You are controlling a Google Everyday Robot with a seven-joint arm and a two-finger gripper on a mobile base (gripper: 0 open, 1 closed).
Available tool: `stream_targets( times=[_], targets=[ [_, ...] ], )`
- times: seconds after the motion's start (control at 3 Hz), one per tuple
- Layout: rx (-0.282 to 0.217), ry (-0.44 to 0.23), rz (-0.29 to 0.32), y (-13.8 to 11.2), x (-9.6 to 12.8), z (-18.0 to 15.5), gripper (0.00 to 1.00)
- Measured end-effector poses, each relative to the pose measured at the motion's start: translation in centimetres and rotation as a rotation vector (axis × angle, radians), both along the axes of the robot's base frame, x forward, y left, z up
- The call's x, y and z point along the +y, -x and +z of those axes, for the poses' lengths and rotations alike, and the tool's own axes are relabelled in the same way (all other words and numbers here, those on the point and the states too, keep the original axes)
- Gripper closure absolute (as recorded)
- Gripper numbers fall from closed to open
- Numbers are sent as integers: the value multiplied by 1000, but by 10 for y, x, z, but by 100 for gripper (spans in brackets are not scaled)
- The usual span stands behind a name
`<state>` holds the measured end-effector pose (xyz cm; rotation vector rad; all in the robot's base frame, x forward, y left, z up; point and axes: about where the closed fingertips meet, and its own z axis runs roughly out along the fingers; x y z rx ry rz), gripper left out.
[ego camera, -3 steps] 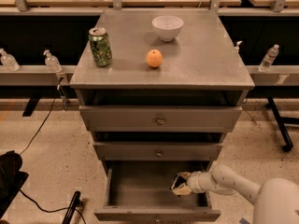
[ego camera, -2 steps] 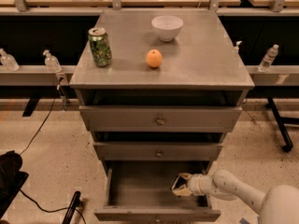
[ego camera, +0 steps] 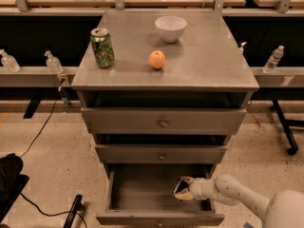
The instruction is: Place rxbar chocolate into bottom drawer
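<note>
The bottom drawer [ego camera: 118, 190] of the grey cabinet is pulled open, a deep box with a bare grey floor. My gripper [ego camera: 183, 189] reaches in from the right, over the right part of the drawer's inside. It is opening around the rxbar chocolate [ego camera: 181, 186], a small dark flat bar between the pale fingers, just above the drawer floor. The white arm [ego camera: 237, 194] runs off to the lower right.
On the cabinet top stand a green can [ego camera: 102, 47], an orange [ego camera: 157, 59] and a white bowl [ego camera: 171, 28]. The two upper drawers [ego camera: 163, 123] are shut. Bottles [ego camera: 275, 59] line the rails at both sides. A black cable [ego camera: 40, 132] lies on the floor at left.
The gripper with the bar has begun to open, and the arm has lowered a little. Nothing else has moved.
</note>
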<state>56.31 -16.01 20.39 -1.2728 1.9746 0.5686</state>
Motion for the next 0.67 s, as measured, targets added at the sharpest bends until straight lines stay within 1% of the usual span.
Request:
stream_targets(
  times=[0.33, 0.67],
  targets=[
    [2, -2, 3, 1, 2, -1, 29],
    [4, -4, 5, 2, 5, -2, 4]
  ],
)
